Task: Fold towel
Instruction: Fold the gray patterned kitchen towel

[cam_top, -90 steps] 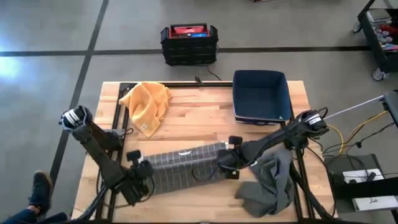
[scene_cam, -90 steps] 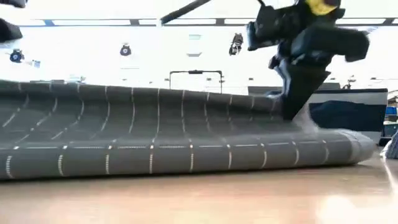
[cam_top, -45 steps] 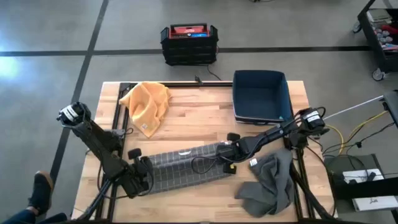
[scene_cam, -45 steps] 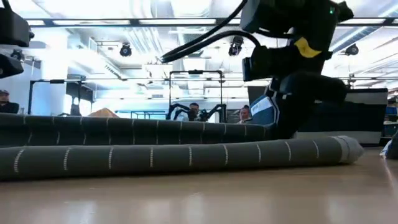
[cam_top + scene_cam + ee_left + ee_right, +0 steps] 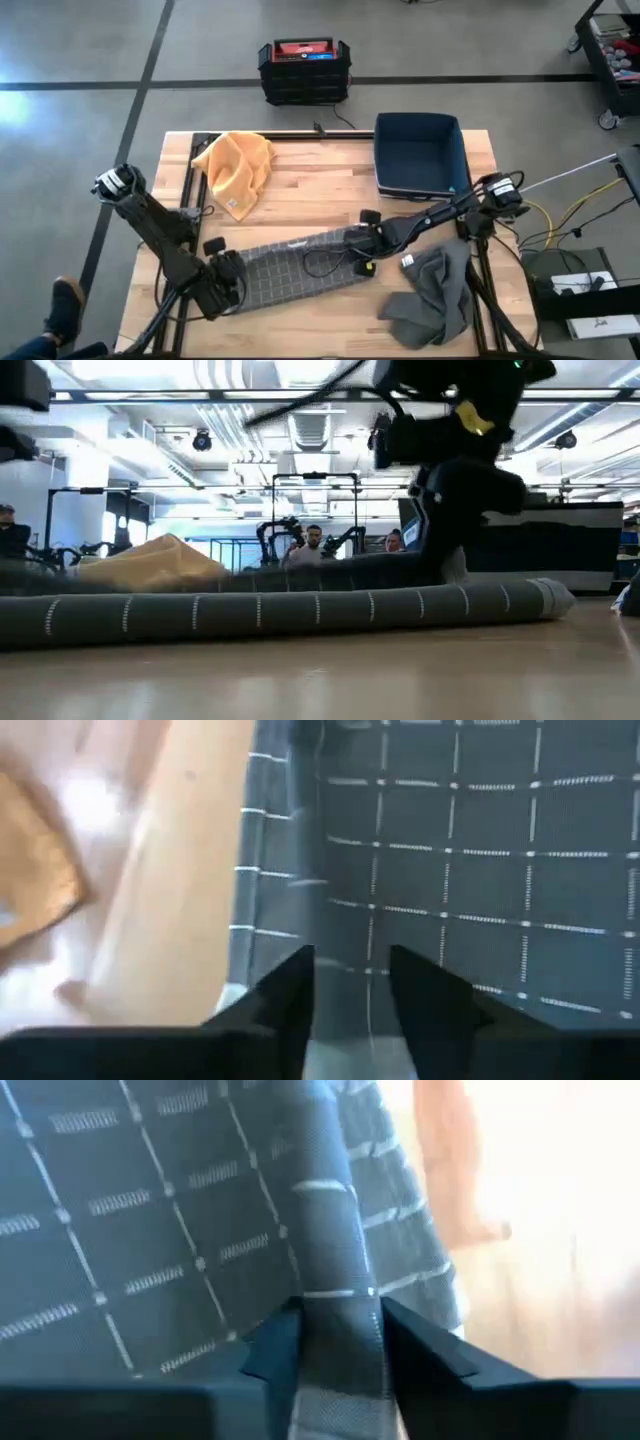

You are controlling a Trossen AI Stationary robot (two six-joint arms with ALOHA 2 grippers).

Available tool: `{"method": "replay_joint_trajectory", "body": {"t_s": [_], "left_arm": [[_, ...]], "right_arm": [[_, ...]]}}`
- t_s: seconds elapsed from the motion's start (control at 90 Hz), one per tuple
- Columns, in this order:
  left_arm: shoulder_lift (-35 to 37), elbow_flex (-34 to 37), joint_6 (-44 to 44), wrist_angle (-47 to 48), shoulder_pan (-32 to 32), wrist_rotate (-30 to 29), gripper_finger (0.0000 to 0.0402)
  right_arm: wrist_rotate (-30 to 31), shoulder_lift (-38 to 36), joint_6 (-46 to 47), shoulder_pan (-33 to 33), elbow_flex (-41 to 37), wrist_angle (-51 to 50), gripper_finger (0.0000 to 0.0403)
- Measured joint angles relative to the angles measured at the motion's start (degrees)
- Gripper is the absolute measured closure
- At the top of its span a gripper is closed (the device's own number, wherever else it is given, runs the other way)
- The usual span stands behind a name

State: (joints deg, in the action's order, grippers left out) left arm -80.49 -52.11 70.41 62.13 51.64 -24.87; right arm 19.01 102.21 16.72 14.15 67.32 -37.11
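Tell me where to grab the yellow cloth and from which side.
Grip the yellow cloth at its lower corner, which tapers to a point toward the grid towel. Come from above: it lies crumpled but low on the table, with bare wood around that corner.

Bystander items, table and floor.
Yellow cloth [image 5: 235,170] crumpled at far left of the wooden table [image 5: 300,205]; dark blue bin [image 5: 420,155] at far right. Plain grey cloth [image 5: 435,295] bunched at near right edge. Black crate [image 5: 304,70] with red contents on the floor beyond. People [image 5: 315,540], possibly seated, in the room behind.
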Motion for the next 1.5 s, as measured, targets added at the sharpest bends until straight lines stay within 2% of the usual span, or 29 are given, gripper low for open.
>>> {"method": "replay_joint_trajectory", "body": {"t_s": [0.122,0.2,0.411,0.6,0.767,0.989,1.211,1.4,1.5], "left_arm": [[0.0,-3.8,1.1,5.3,0.0,-4.5,0.0224],[0.1,-4.5,1.1,4.2,0.0,-8.1,0.0217],[-0.6,-0.1,1.0,-5.8,0.0,-8.8,0.023],[-0.6,7.5,0.7,-17.0,0.0,-5.6,0.0265],[-0.6,14.6,1.3,-25.0,0.1,-2.7,0.0295],[-0.1,19.4,5.6,-27.6,0.5,0.1,0.0325],[1.3,18.8,5.6,-25.3,0.5,-1.6,0.0329],[4.2,14.1,4.9,-20.8,0.4,-2.9,0.0331],[5.7,11.6,4.8,-21.9,0.3,-3.7,0.0329]], "right_arm": [[3.4,0.0,-2.2,-0.4,3.6,-6.8,0.0214],[3.4,-0.1,-2.3,-0.6,5.2,-9.9,0.0195],[-4.4,-0.3,-3.1,0.6,3.2,-6.5,0.0169],[-9.2,-0.1,-5.8,0.5,-1.6,2.1,0.0175],[-10.0,0.1,-6.9,0.5,-5.6,6.8,0.0194],[-11.0,0.3,-4.2,0.7,-9.4,7.7,0.0208],[-16.6,0.3,-4.5,1.0,-6.4,4.9,0.0199],[-16.7,-0.3,-8.3,0.6,2.4,-7.4,0.0178],[-16.7,-1.0,-8.4,0.3,5.1,-9.2,0.0165]]}}
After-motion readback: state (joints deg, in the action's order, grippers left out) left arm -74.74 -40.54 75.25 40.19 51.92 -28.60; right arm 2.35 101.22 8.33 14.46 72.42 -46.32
